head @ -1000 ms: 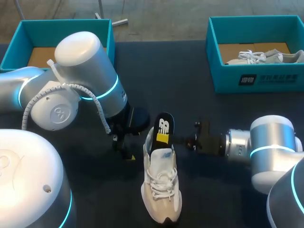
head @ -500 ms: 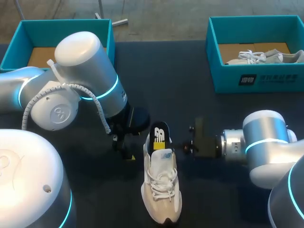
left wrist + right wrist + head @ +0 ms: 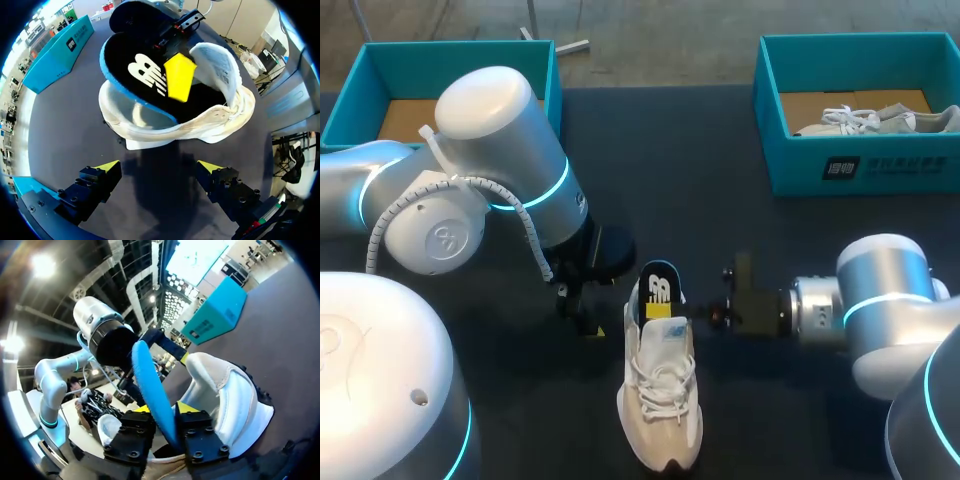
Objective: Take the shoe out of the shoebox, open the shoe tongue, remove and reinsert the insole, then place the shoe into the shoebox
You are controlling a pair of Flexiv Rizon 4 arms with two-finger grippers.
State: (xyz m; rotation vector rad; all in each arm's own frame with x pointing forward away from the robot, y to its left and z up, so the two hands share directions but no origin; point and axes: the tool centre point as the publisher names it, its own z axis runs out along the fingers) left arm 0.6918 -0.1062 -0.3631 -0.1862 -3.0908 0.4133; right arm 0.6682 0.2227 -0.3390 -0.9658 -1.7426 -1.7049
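A white sneaker (image 3: 661,400) lies on the dark table with its heel toward the far side. Its black insole (image 3: 659,287) with a blue rim sticks up tilted out of the heel opening, partly inside the shoe. My right gripper (image 3: 700,314) is at the insole from the right. In the right wrist view the insole's blue edge (image 3: 152,385) stands between the slightly parted fingers of the right gripper (image 3: 165,408), with a slim gap on one side. My left gripper (image 3: 159,166) is open, low over the table just left of the sneaker's heel (image 3: 150,132), holding nothing.
An empty teal shoebox (image 3: 450,55) stands at the far left. A second teal shoebox (image 3: 860,165) at the far right holds another white shoe (image 3: 875,120). My left arm's big elbow (image 3: 500,170) hangs over the table's left half.
The insole has sunk lower into the shoe. My right gripper pushed in toward the heel, then drew back a little to the right, and its fingers have parted. The left arm kept still.
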